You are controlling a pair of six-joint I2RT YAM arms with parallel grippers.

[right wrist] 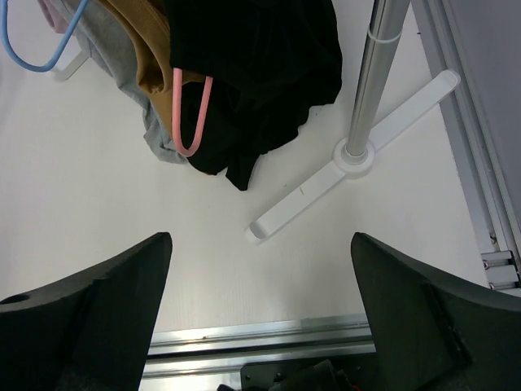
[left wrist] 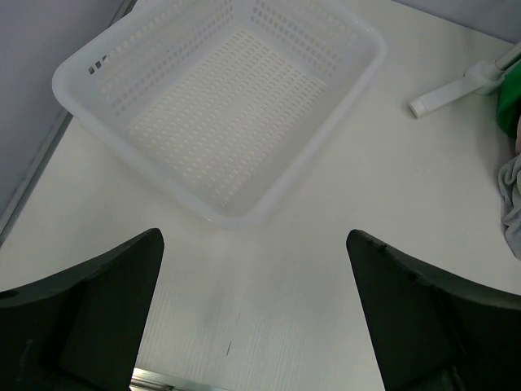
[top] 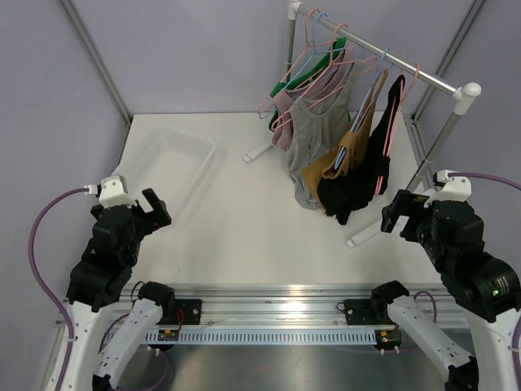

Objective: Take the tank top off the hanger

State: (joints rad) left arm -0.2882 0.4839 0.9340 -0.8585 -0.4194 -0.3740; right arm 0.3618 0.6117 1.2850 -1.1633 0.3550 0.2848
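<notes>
Two pincers are hovering over the near side of the table (top: 244,236), and you are holding nothing in either of them.

Starting at your left, the left pincer (top: 153,213) is standing with its jaws spread as wide as they go. It is pointing down toward a white basket (top: 183,134). That basket is sitting at the far left of the table, well apart from the clothes, and is probably lying there to take the garment once it is off.

Moving right, a clothes rack (top: 435,76) is standing in the far right corner. Several tops are hanging from it on pink and blue hangers (right wrist: 189,151), crowding and overlapping one another. A grey tank top (top: 313,134) is facing you near the middle of the bunch. A tan tank top (top: 342,159) is hanging beside it, and a black tank top (top: 362,175) is drooping at the right, its hem close to the table. Nothing is telling you which one is meant. The straps are looping over the hangers, so you are likely needing one pincer to steady a hanger while the other pulls.

Farthest right, the right pincer (top: 400,213) is gaping just as wide and is just as empty. It is looking down near the black top's hem.
</notes>
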